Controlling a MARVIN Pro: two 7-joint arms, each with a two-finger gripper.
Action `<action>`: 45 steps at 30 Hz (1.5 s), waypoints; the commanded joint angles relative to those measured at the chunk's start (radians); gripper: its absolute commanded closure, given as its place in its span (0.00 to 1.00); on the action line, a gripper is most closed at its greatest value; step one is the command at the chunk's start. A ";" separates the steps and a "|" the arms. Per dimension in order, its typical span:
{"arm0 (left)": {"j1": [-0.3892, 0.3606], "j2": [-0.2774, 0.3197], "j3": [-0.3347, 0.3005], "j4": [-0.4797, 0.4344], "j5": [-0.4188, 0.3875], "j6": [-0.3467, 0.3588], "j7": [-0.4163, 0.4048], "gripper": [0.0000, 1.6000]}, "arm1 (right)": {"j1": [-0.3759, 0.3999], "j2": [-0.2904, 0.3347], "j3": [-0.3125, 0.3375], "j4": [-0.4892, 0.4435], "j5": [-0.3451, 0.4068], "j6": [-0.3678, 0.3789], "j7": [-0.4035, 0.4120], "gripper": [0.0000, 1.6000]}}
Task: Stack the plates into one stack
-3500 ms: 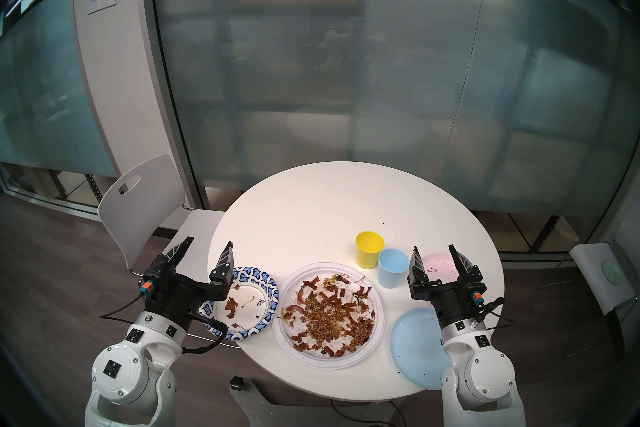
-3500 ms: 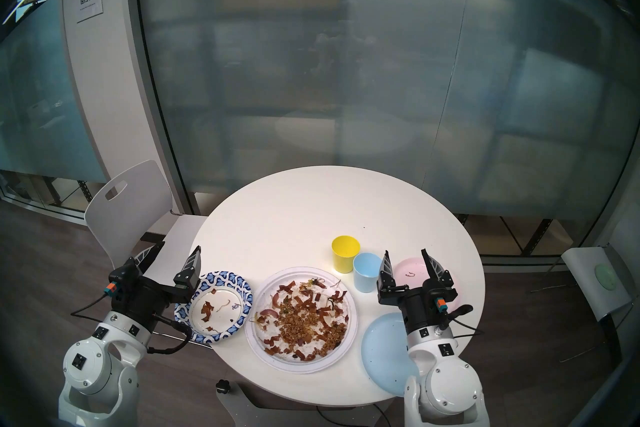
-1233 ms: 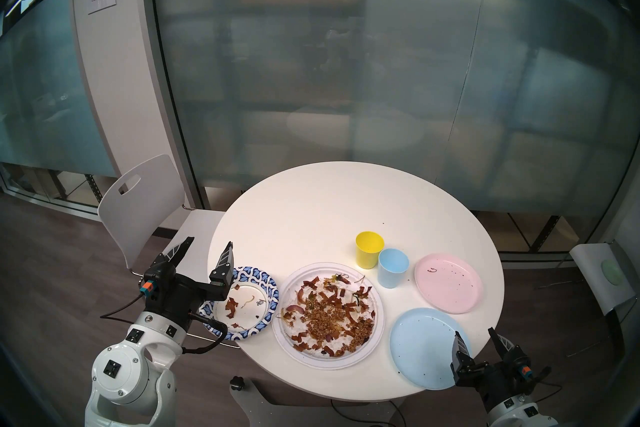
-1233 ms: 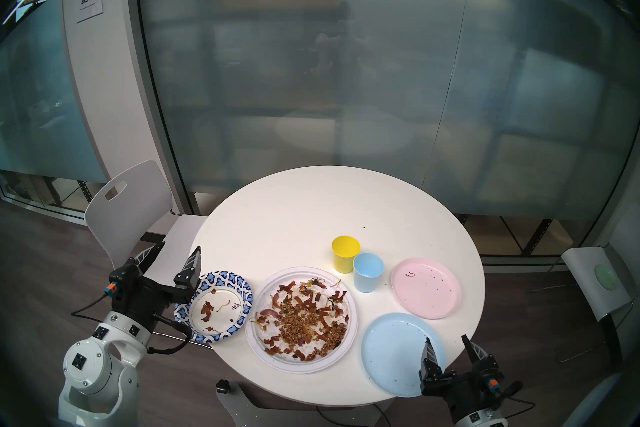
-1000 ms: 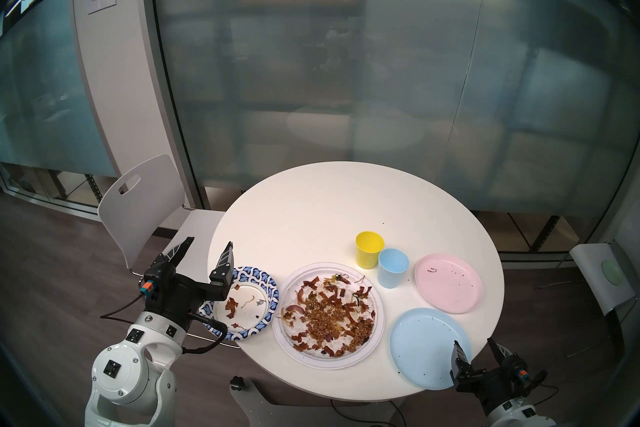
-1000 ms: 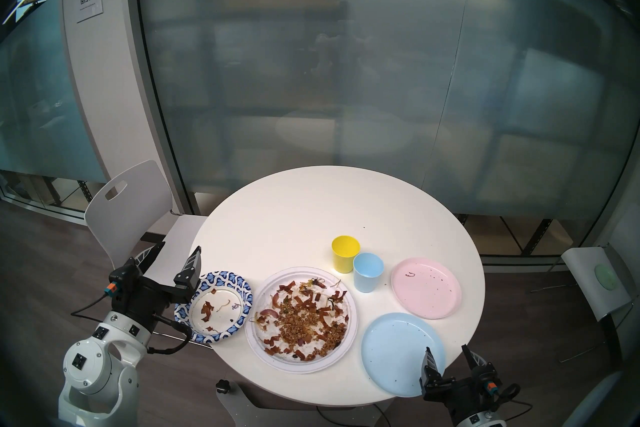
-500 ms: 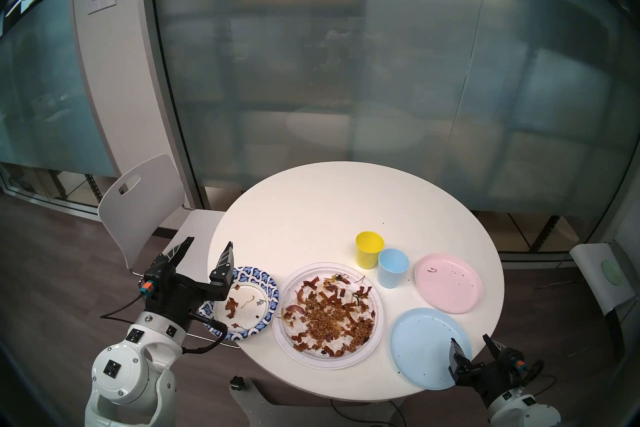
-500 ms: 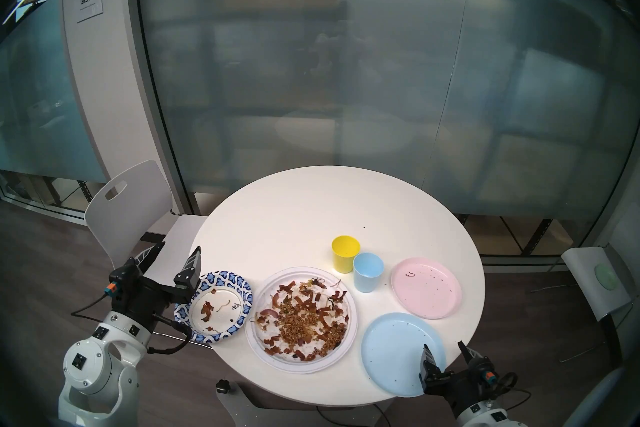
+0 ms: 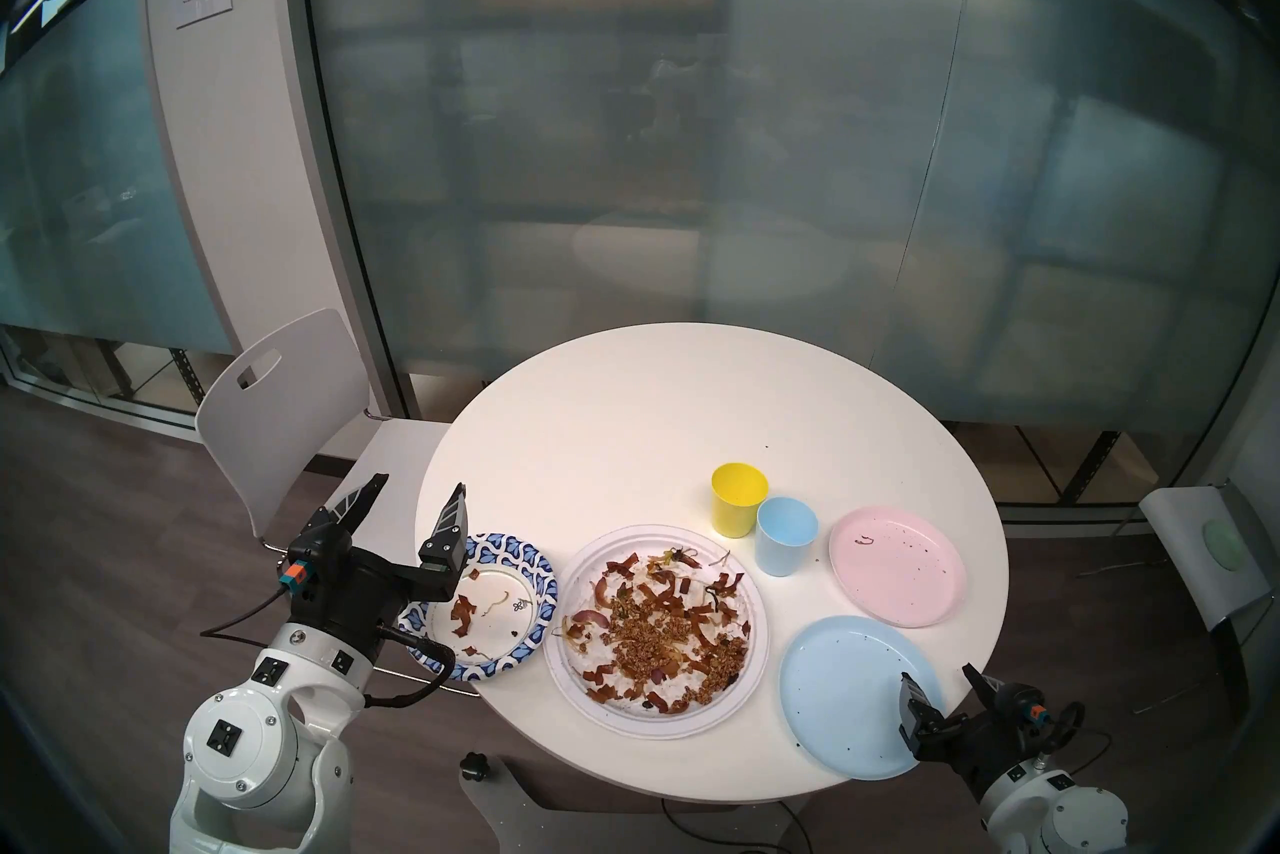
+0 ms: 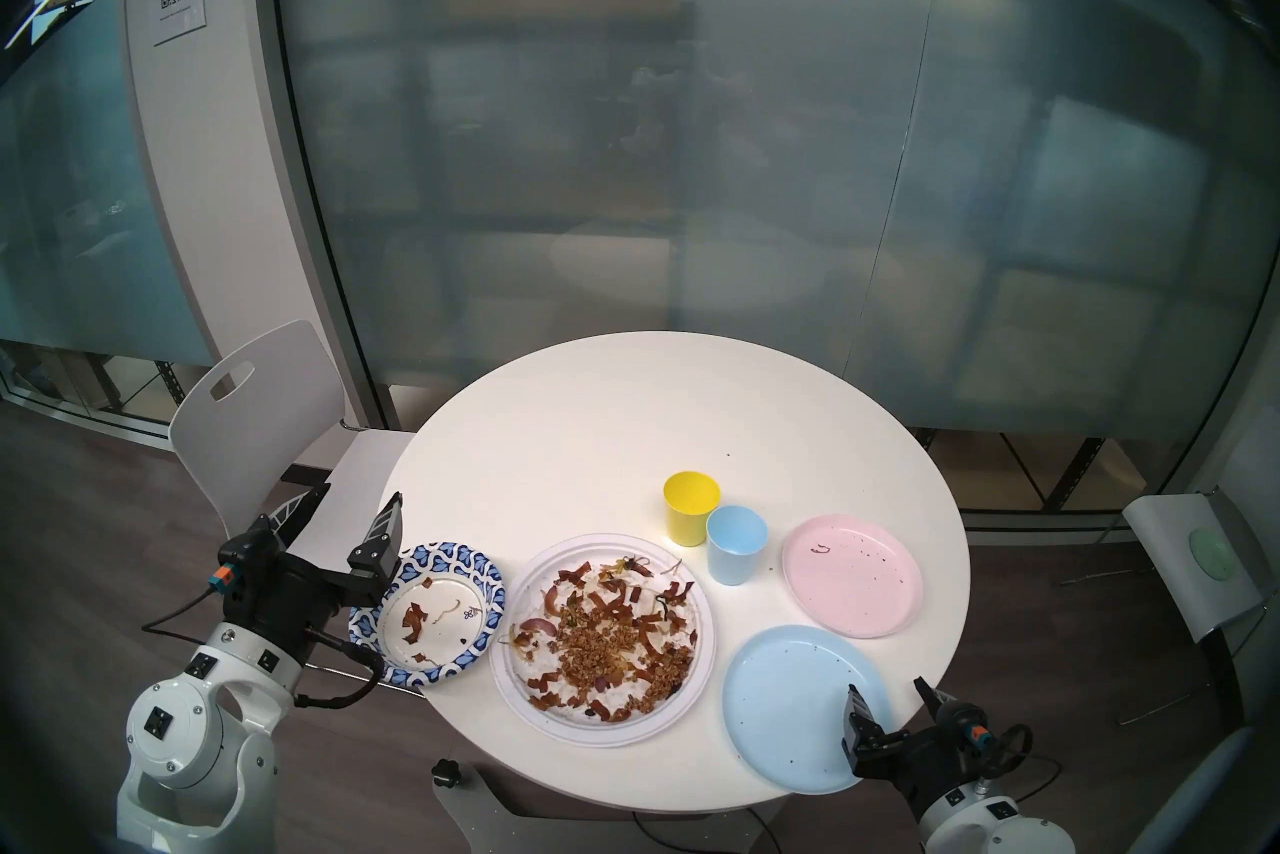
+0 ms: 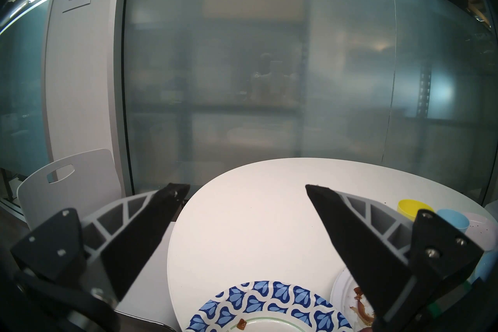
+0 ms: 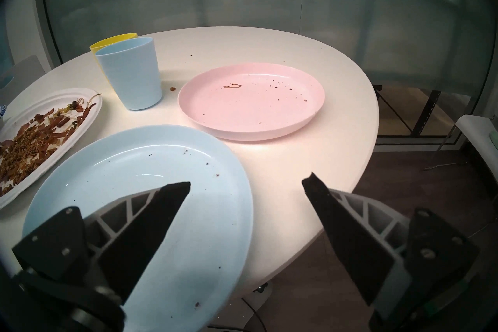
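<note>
The plates lie unstacked on the table point(image 9: 623, 416): light-blue plate point(image 9: 845, 693) beneath the empty, spread right pincer point(image 9: 938, 678), scrap-laden white plate point(image 9: 658, 627) between it and the spread left pincer point(image 9: 415, 485).

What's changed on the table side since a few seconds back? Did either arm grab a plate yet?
No grab yet. The right gripper pulled back from above the pink plate toward the near right table edge; it now sits open, one finger over the light-blue plate. The left gripper stayed open by the patterned plate. All plates and both cups are unmoved.
</note>
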 commanded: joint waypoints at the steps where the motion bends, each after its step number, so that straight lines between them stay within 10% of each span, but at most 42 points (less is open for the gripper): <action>1: 0.001 -0.002 0.000 -0.020 0.001 -0.003 0.003 0.00 | 0.030 0.030 -0.004 -0.002 -0.017 0.030 0.003 0.02; 8: 0.001 -0.002 0.000 -0.020 0.001 -0.003 0.003 0.00 | 0.037 0.036 0.000 0.011 -0.023 0.046 0.016 0.06; 14: 0.001 -0.002 0.000 -0.020 0.001 -0.003 0.003 0.00 | 0.041 0.035 0.002 0.017 -0.027 0.052 0.025 0.29; 15: 0.001 -0.002 0.000 -0.020 0.001 -0.003 0.003 0.00 | 0.041 0.034 0.002 0.017 -0.028 0.052 0.026 0.49; 24: 0.001 -0.002 0.000 -0.020 0.001 -0.003 0.003 0.00 | 0.039 0.031 0.004 0.019 -0.026 0.053 0.035 0.53; 35: 0.001 -0.002 0.000 -0.020 0.001 -0.003 0.003 0.00 | 0.030 0.024 0.025 0.005 0.000 0.064 0.052 1.00; 45: 0.000 -0.002 0.000 -0.020 0.001 -0.003 0.003 0.00 | -0.001 0.022 0.079 -0.035 0.077 0.078 0.125 1.00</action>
